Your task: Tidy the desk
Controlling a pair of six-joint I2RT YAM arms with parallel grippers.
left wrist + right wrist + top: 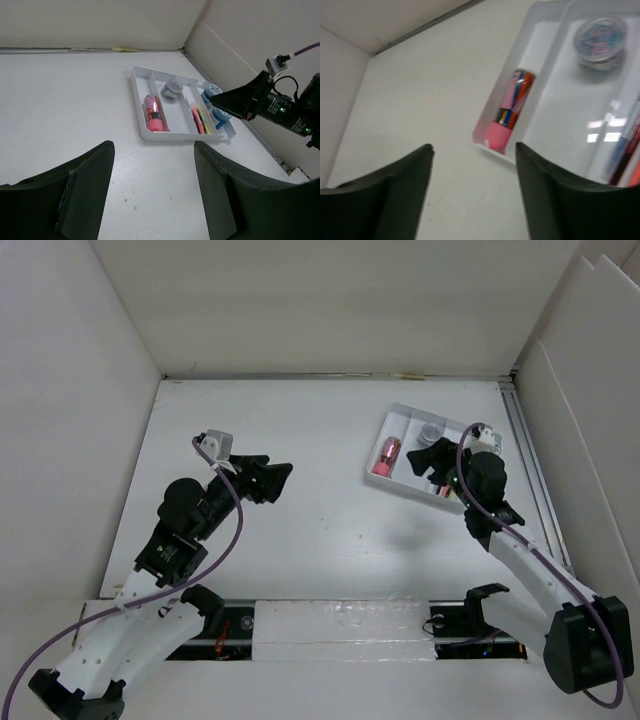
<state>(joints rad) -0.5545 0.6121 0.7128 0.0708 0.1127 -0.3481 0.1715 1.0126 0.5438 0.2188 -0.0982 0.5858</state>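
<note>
The desk [300, 540] is a bare white tabletop. At its back right stands a white compartmented tray [395, 412] holding a pink tube [386, 455], a round jar [432, 430] and markers. My right gripper [430, 462] hovers over the tray, open and empty; in its wrist view the gripper [474, 147] frames the tray's near corner, with the pink tube [507, 112] just beyond. My left gripper [275, 478] stands open over the desk's left middle, nothing between its fingers. In the left wrist view that gripper [152, 147] points toward the tray [136, 100].
White panel walls bound the desk on the left, back and right. Two blue rolls [215, 92] lie at the tray's far end beside the right gripper [222, 102]. The tray also holds the jar [600, 37] and red markers [625, 160].
</note>
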